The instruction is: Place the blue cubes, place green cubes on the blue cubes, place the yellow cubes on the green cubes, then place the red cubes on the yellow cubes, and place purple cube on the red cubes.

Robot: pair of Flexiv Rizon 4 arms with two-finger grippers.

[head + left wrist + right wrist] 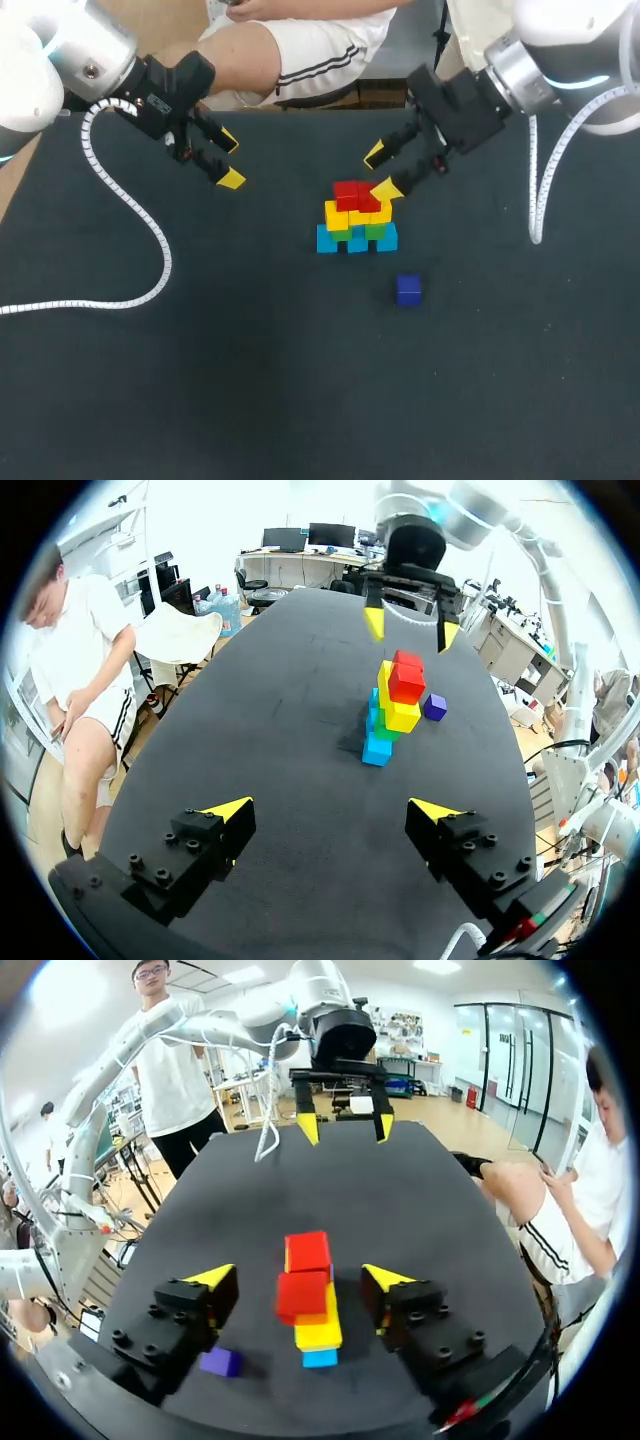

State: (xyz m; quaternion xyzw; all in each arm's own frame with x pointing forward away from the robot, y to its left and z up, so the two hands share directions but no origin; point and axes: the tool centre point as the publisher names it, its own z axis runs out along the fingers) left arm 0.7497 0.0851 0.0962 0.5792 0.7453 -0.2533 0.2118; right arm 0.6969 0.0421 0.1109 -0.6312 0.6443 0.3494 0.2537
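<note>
The stack (357,222) is the landmark; the right gripper (380,171) hangs right at its top, fingers spread and holding nothing, with the red cubes (356,195) between the open fingers in its own wrist view; one yellow tip looks very close to the upper cubes, though I cannot tell whether it touches. The main risk, as I judge it, is a sideways drift of that arm, which would sweep the reds off or shear the whole stack; the reds also sit slightly out of line with each other, so the purple cube (408,290) set off-centre could tip or slide. That purple cube lies alone on the table (200,380), near the stack but apart from it, on the robot's side and a little to the right; it can be fetched without moving the stack. The left gripper (230,160) is well apart from the stack on its left, fingers spread, empty. Counted: one purple; two red; three yellow cubes (338,214); two green cubes (378,231) showing; what look like three blue cubes (326,239) at the base, partly hidden.
</note>
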